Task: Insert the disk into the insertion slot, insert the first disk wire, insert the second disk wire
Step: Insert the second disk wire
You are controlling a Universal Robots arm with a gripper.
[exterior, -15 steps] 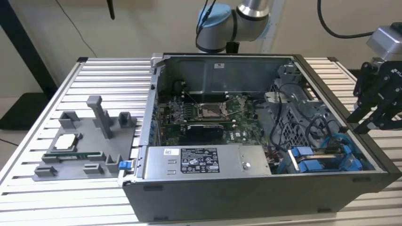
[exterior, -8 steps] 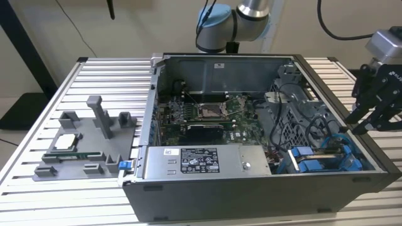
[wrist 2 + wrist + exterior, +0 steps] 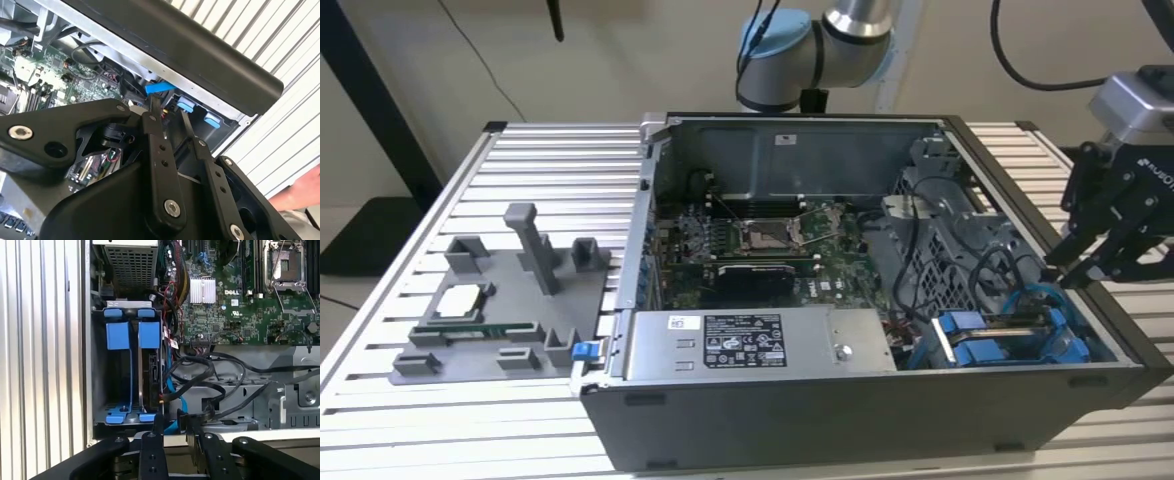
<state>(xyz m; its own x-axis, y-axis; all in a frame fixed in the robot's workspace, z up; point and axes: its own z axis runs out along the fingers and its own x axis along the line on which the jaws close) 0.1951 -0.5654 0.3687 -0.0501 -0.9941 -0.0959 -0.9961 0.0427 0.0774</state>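
The end effector (image 3: 171,423) hangs over the case's edge, its fingers apart and holding nothing. The disk (image 3: 151,371) sits on edge in the slot (image 3: 148,416) just beside it.

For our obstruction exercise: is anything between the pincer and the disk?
Only wiring. In the first wrist view the pincer hangs close to the disk's end; a blue wire and black cables run beside that end, by the pincer.

A slatted aluminium table (image 3: 440,440) stands before a plain beige wall (image 3: 640,60) in even light.
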